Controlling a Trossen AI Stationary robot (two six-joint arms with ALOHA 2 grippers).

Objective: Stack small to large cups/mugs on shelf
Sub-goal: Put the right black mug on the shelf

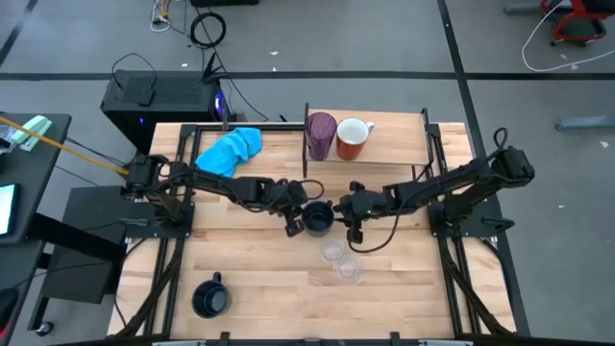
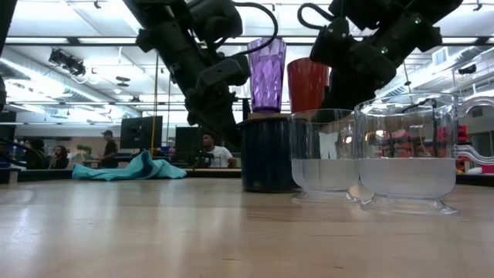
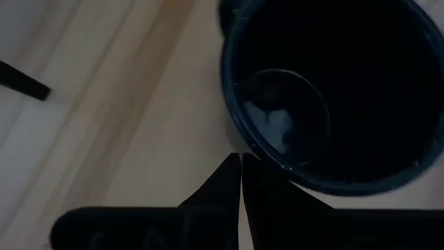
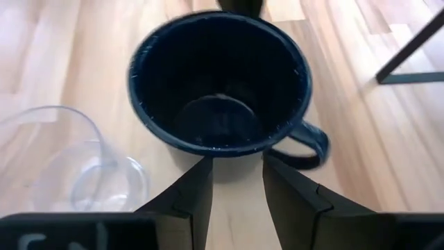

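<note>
Centrally on the plank-topped wooden table (image 1: 250,308), a black handled mug (image 1: 318,216) stands upright between both grippers. The left gripper (image 1: 291,227), jaws pinched together and holding nothing, sits just beside its rim; the right gripper (image 4: 236,182), jaws narrowly apart and empty, faces its other side. Two small clear plastic cups (image 1: 340,260) stand nearer the front edge, and a second black mug (image 1: 210,297) stands toward the front-left corner.

We are looking into a robotics lab or open workspace: a plank-topped table (image 1: 250,298) is standing on a grey floor crossed with dark tape lines, cables (image 1: 207,29) are lying loose beside a black computer case (image 1: 159,101), and people (image 2: 212,150) are sitting at monitors (image 2: 140,131) under strip lights.
</note>
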